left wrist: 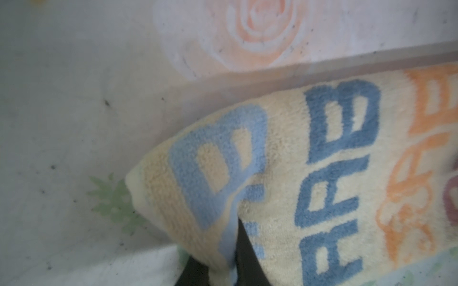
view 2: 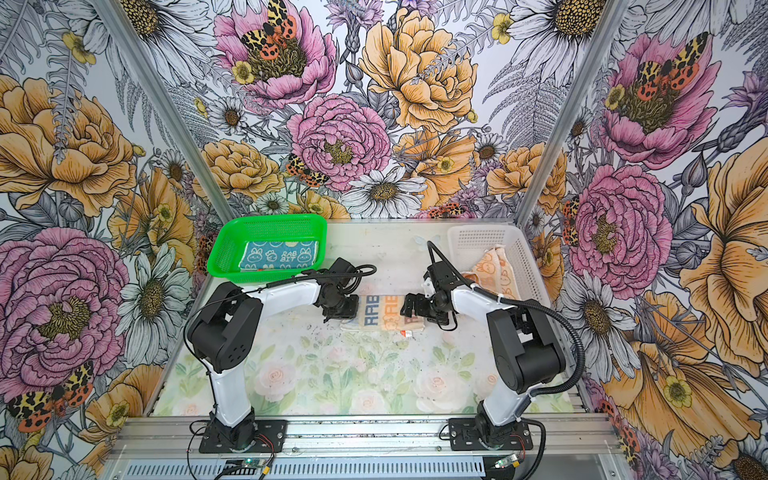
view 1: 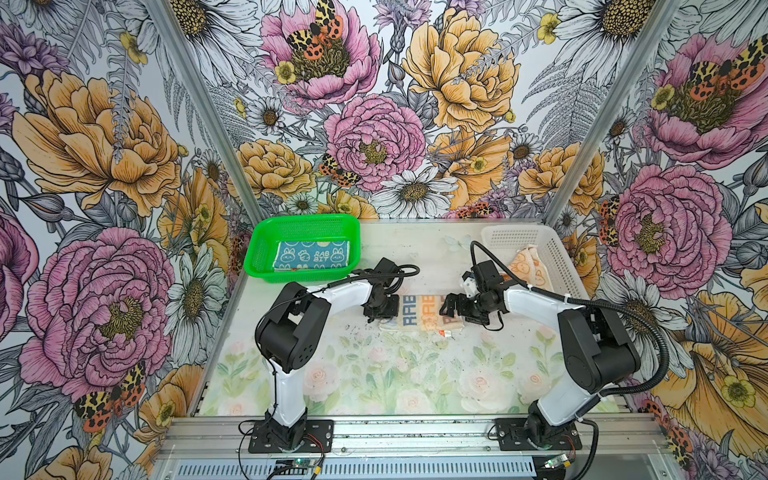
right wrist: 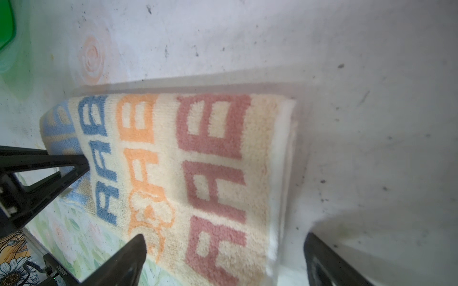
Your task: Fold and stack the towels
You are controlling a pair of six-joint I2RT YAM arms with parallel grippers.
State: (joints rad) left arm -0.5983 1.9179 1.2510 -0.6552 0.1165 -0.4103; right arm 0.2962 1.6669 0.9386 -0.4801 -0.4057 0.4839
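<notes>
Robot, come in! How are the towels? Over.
Left pincer shut on one end of cream towel. Right pincer open over other end. Blue towel folded in green basket, orange towel in white basket. Nothing blocking.

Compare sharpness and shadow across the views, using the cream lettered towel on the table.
Left wrist view: the cream terry towel with coloured lettering is smeared and soft throughout. Right wrist view: sharper pile, grey shadow along its edges. Both top views: evenly lit, crisp.

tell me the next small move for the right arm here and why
Probably close the right pincer on the cream towel: it stands open astride one end, while the left pincer is shut on the opposite end.
</notes>
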